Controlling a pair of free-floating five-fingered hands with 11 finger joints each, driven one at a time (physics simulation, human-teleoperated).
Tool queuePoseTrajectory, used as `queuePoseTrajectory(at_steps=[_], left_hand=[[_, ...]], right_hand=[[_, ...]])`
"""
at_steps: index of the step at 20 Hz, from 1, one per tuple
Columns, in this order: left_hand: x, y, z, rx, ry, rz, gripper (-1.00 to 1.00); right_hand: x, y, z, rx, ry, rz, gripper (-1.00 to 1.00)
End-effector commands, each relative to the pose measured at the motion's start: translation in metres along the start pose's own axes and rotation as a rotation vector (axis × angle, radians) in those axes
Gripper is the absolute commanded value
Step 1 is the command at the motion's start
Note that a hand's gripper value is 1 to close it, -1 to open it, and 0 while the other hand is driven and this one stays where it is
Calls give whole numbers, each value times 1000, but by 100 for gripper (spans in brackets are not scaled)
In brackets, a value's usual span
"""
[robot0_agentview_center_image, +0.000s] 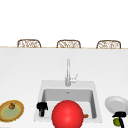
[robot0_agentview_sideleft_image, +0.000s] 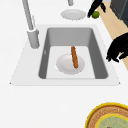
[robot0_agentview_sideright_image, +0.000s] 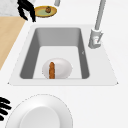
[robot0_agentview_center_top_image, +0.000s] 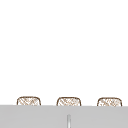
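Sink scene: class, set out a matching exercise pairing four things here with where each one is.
Things:
1. brown sausage
2. green fruit
3. yellow plate
4. faucet

Places:
A. counter left of the sink
B. behind the basin, upright
C. on the white dish in the basin
D. at the right hand, beside the white plate

Pairs: 1-C, 2-D, 3-A, 4-B.

In the sink (robot0_agentview_sideleft_image: 102, 53) a sausage (robot0_agentview_sideleft_image: 74, 57) lies on a plate (robot0_agentview_sideleft_image: 63, 65); left on the desk (robot0_agentview_center_image: 22, 72) a dish (robot0_agentview_center_image: 11, 111); right, another plate (robot0_agentview_center_image: 115, 103), a lime (robot0_agentview_center_image: 116, 122) before it.
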Motion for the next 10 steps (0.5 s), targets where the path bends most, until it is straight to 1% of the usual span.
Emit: queuePoseTrajectory(at_steps=[1,4,10], left_hand=[[0,0,0,0,0,0,0],[0,0,0,0,0,0,0],[0,0,0,0,0,0,0]], right_hand=[[0,8,-11,4,-11,14,-100],[0,12,-16,11,-10,7,-100],[-4,16,-15,-7,-25,8,-100]])
